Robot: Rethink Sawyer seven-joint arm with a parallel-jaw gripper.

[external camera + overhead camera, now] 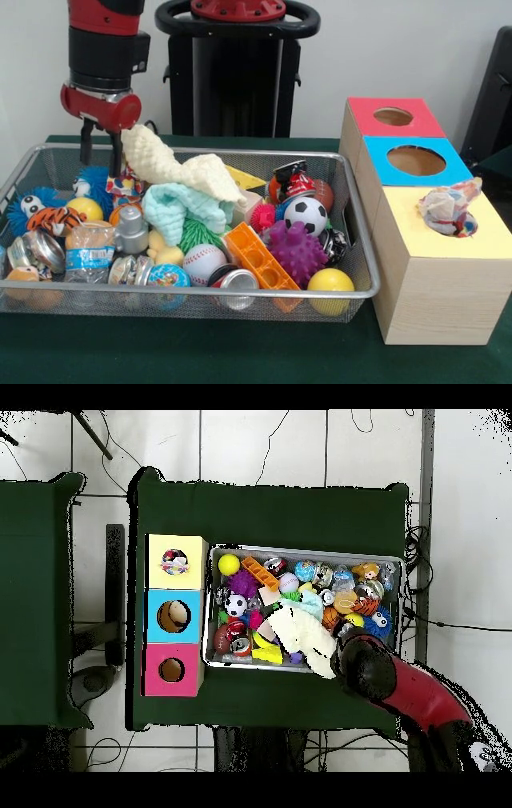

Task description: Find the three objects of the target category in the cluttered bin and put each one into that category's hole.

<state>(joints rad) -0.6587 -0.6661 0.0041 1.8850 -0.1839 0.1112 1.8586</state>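
A wire mesh bin (200, 294) holds several mixed toys, balls and cans. A cream knobbly cloth (188, 170) lies over the pile. Its left end rises up against one finger (117, 152) of my gripper (100, 164). The gripper hangs over the bin's far left corner, open, with a red and blue patterned cloth just under the fingertips. A mint cloth (180, 206) lies just below the cream one. A wooden box (436, 296) at the right has red (394, 117), blue (416, 160) and yellow holes. A crumpled patterned cloth (448, 210) sits in the yellow hole. From overhead, the arm (368, 666) covers the gripper and the cream cloth (300, 634) reaches under it.
Around the cloths lie a soccer ball (306, 214), a purple spiky ball (298, 252), an orange block (258, 258), a yellow ball (330, 282), a baseball (204, 262), a tiger toy (52, 218) and cans (237, 282). Green cloth covers the table (270, 509).
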